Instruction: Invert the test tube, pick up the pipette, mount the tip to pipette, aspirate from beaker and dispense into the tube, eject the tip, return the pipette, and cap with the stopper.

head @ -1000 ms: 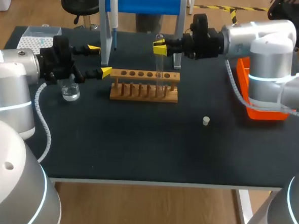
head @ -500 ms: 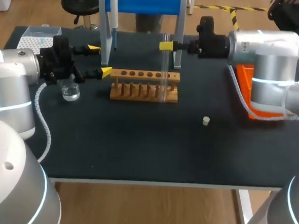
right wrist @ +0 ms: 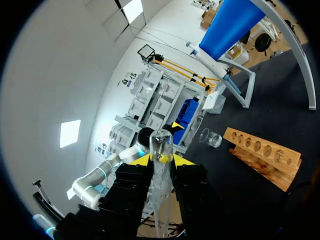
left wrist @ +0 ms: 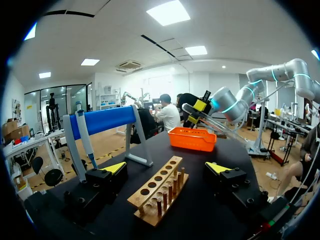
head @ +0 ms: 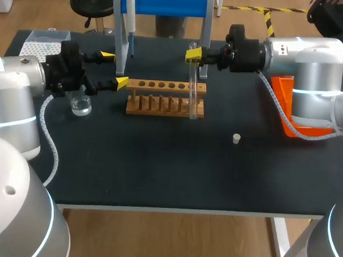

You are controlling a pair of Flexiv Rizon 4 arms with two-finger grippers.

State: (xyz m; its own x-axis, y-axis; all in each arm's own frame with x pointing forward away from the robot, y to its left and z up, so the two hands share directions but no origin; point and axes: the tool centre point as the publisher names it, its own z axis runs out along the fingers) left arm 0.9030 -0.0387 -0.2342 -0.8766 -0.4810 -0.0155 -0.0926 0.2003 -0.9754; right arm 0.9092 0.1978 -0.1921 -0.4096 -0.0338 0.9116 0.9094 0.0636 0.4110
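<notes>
My right gripper (head: 193, 54) is shut on a clear test tube (head: 193, 86) near its top. The tube hangs nearly upright, its lower end at the right end of the wooden rack (head: 165, 98). In the right wrist view the tube (right wrist: 161, 190) runs between the yellow fingertips (right wrist: 171, 159), its rounded end just past them. My left gripper (head: 114, 69) stands open by the rack's left end, above the beaker (head: 80, 104). The rack (left wrist: 159, 189) lies ahead between its fingers. The pipette (head: 129, 15) hangs on the blue stand (head: 167, 3). A small white stopper (head: 236, 138) lies on the mat.
A tip box (head: 40, 42) sits at the back left corner behind my left arm. An orange tray (head: 289, 106) stands at the right edge under my right arm. The black mat (head: 158, 162) stretches in front of the rack.
My right wrist has turned and carried the tube to the right, from the rack's middle to its right end. My left arm has not moved.
</notes>
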